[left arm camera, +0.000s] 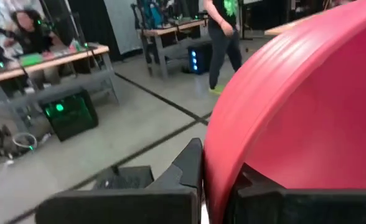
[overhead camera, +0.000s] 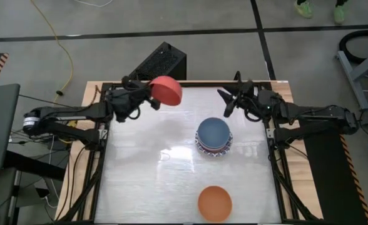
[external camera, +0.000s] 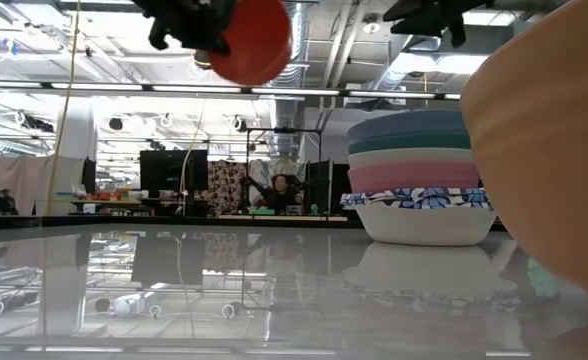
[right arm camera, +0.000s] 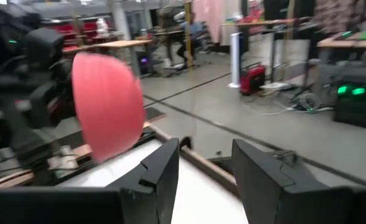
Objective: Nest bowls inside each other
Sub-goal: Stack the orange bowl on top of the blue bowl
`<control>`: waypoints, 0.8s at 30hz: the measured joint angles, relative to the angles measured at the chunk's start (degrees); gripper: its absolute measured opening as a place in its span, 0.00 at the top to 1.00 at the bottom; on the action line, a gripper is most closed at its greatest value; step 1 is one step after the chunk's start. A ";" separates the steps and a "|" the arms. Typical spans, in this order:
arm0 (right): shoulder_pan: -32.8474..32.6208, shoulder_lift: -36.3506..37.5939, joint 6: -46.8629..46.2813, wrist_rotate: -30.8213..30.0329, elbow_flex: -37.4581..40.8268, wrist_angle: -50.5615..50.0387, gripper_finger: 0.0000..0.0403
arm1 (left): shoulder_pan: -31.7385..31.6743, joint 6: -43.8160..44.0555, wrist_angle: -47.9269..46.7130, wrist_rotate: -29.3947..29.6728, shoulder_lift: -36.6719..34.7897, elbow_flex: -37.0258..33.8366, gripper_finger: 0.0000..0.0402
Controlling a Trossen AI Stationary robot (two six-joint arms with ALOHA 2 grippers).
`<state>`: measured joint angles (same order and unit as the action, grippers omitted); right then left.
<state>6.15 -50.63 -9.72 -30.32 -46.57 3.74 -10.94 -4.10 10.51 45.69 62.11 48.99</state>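
- The plain red round bowl (overhead camera: 166, 90) is held in the air over the table's far left corner, its rim pinched by the left gripper (overhead camera: 150, 100), whose fingers are pressed together on it; the bowl is tipped on its side.
- The right gripper (overhead camera: 226, 102) is moving with fingers spread and nothing between them, raised near the far right of the white tabletop (overhead camera: 146, 181).
- The nested stack of bowls (overhead camera: 214, 139), plain blue on top and a blue-and-white patterned bowl at the base, stands right of the table's centre.
- The plain orange round bowl (overhead camera: 214, 203) sits alone near the front edge, well apart from the stack.
- Step judged in hand: the red bowl is to be carried to the stack.
- For a clean nest, it should be turned mouth-up, centred over the blue bowl, lowered level, and released only once seated.
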 joint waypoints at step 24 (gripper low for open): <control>-2.95 -23.26 10.06 -12.47 -19.00 0.10 0.58 | -1.07 -15.69 20.88 12.72 15.94 6.11 1.00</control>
<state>3.19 -73.89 0.34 -42.79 -65.56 3.84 -12.01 -19.79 31.39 58.41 78.05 55.11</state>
